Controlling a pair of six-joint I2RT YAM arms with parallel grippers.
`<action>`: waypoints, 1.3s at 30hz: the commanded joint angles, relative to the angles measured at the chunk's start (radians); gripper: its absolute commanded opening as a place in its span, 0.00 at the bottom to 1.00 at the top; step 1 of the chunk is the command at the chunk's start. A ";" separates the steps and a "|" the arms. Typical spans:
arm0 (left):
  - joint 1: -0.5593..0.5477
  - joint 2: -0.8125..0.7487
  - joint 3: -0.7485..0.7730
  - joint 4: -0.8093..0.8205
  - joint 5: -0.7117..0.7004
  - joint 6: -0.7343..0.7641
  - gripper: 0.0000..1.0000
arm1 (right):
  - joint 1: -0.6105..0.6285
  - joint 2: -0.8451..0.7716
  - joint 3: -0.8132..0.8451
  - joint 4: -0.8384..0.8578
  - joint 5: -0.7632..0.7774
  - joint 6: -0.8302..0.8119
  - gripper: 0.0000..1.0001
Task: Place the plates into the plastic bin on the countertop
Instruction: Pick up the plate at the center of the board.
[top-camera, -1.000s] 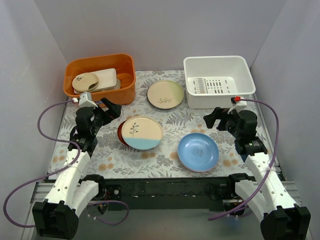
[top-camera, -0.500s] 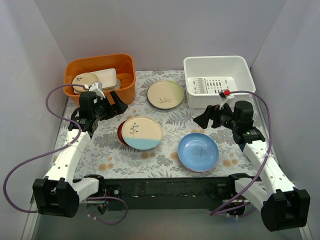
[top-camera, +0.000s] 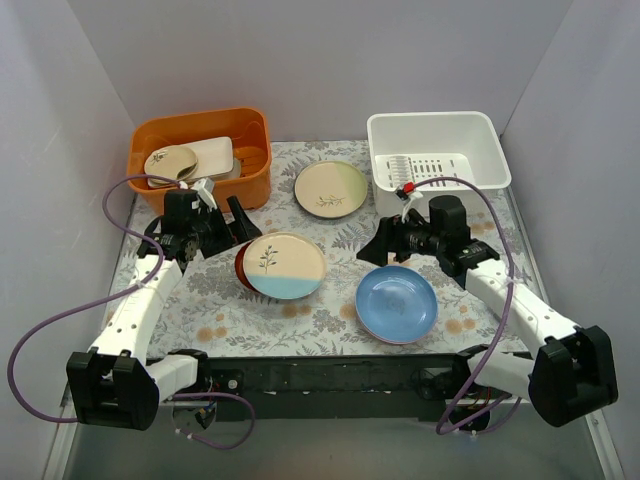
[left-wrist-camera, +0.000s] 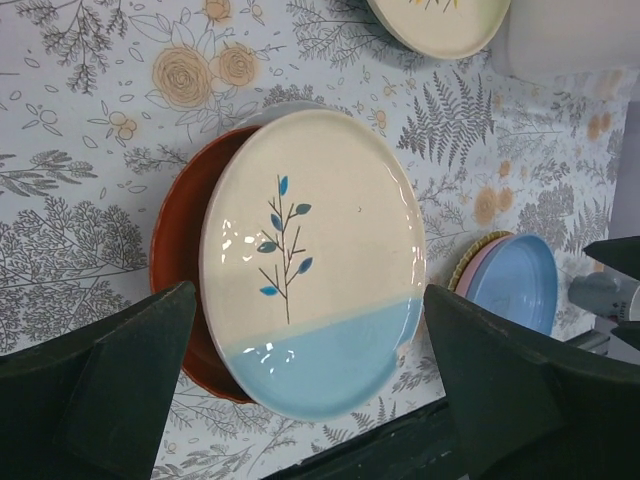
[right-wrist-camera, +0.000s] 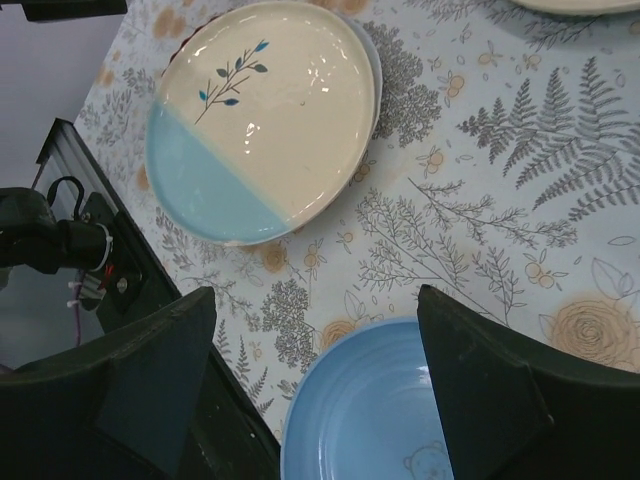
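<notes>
Right gripper jaws apart, empty; we see blue plate just on its near side, near-right on countertop. Left gripper jaws apart too, cream-and-pale-blue plate just right of it. Plastic bin far right.

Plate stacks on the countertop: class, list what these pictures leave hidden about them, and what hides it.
Dark red plate: all views, covered by the cream-and-blue plate; edge only.
Lower plates under the blue plate: top view hides them; left wrist shows only rims.
Blue plate's centre print: right wrist, cut by the bottom edge.
</notes>
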 joint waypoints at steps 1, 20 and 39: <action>0.000 -0.030 -0.016 -0.031 0.056 -0.014 0.98 | 0.040 0.049 0.037 0.045 -0.026 0.048 0.87; 0.000 0.006 -0.089 -0.009 0.065 -0.037 0.95 | 0.158 0.267 0.017 0.240 -0.060 0.176 0.79; 0.000 0.093 -0.170 0.084 0.134 -0.050 0.79 | 0.158 0.453 0.003 0.386 -0.075 0.361 0.71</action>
